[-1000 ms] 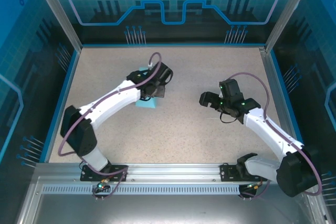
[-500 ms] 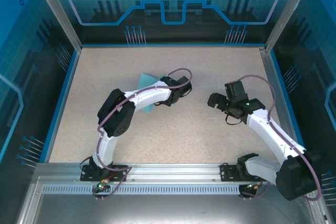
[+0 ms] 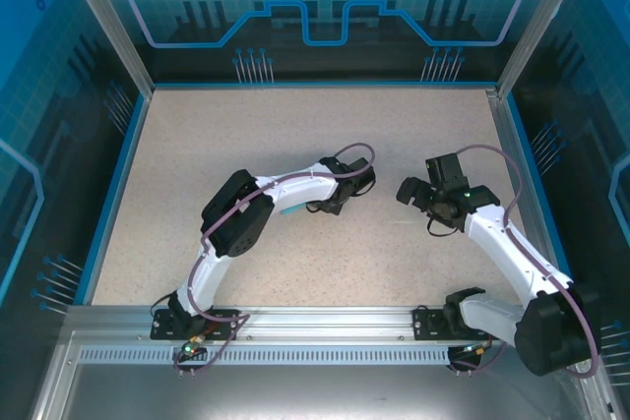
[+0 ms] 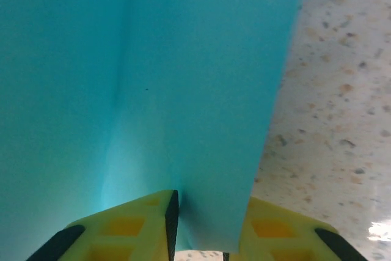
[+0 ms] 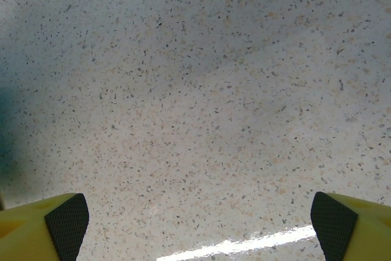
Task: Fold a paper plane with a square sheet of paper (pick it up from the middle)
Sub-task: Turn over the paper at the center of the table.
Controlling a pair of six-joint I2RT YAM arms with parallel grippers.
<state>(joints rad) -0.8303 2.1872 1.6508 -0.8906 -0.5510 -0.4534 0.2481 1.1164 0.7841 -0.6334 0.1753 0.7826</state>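
The square sheet of paper (image 4: 183,71) is light cyan-blue and takes up most of the left wrist view, with a soft vertical bend down it. Its lower edge sits between my left gripper's (image 4: 208,218) yellow fingers (image 4: 122,230). From above, just a cyan sliver of the sheet (image 3: 290,211) peeks out under the left arm, whose gripper (image 3: 337,204) is near the table's centre. My right gripper (image 3: 409,191) stands open a short way to the right of it. The right wrist view has the right gripper (image 5: 195,224) over bare speckled table, nothing between its fingers.
The speckled table (image 3: 246,125) is bounded by a blue rim and glass walls (image 3: 315,17) on three sides. The left arm's elbow (image 3: 236,218) is folded up over the table's near left. A bright glare streak (image 5: 244,246) lies on the surface under the right gripper.
My left arm has swung right and nearer, carrying the paper from the back left towards the centre. The right gripper has drifted slightly right.
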